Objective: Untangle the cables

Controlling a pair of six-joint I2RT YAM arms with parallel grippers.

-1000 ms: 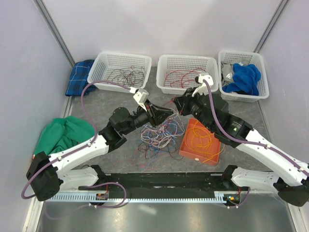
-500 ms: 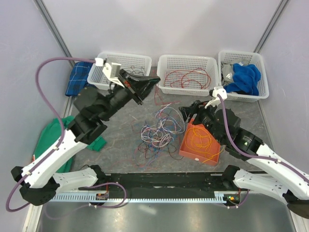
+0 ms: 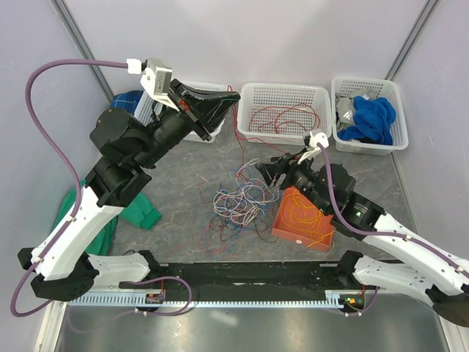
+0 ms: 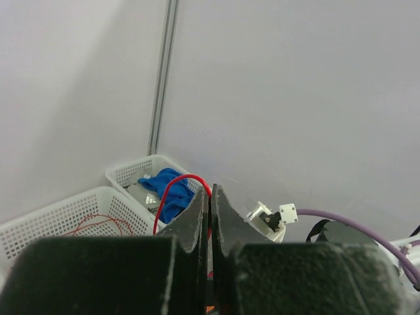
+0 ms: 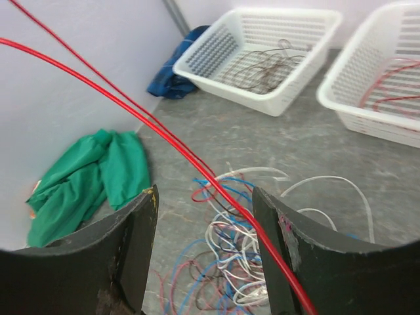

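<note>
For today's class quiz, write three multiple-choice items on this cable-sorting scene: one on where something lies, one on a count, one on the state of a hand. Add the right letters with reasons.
1. Where do the orange cables lie?
A. in the orange tray
B. in the left basket
C. on the green cloth

2. How many white baskets are in view?
A. two
B. three
C. four

3. The left hand is:
A. open and empty
B. shut on a red cable
C. shut on a blue cloth

Answers:
1 A: thin orange loops lie inside the tray by the right arm.
2 B: the top view shows one at the far left, one in the middle, one on the right.
3 B: the left wrist view shows the hand closed with the red cable pinched at its tip.
</note>
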